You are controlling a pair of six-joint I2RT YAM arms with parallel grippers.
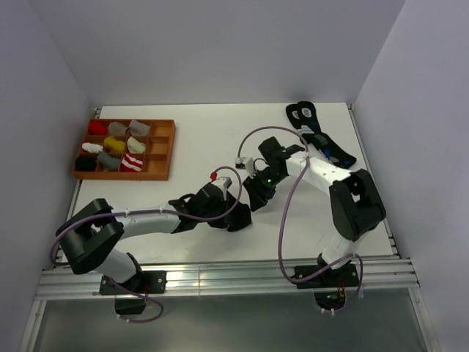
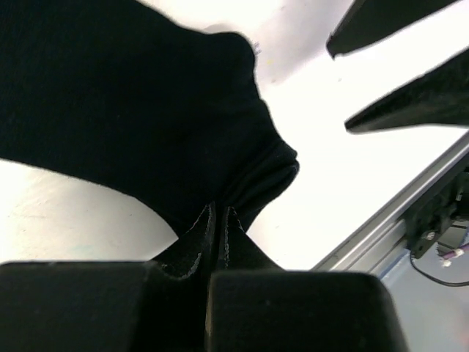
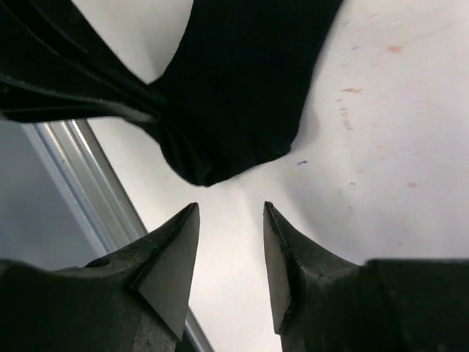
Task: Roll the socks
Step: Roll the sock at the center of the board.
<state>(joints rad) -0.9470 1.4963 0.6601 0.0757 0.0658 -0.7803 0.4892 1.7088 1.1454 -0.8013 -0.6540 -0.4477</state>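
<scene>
A plain black sock (image 2: 146, 110) lies on the white table, and one bunched end of it is pinched in my left gripper (image 2: 218, 209), which is shut on the fabric. From the right wrist the same sock (image 3: 242, 95) has its rounded end just ahead of my right gripper (image 3: 231, 209). That gripper is open, with bare table between its fingers and nothing in them. In the top view the left gripper (image 1: 236, 220) and right gripper (image 1: 255, 202) meet near the table's middle front, and the dark sock is hard to pick out between them.
A brown compartment tray (image 1: 157, 150) at the back left holds several small sock bundles, one of them red-and-white striped (image 1: 130, 163). Dark socks with white rings and blue marks (image 1: 316, 133) lie at the back right. The table's metal front rail (image 1: 220, 279) runs close in front of the grippers.
</scene>
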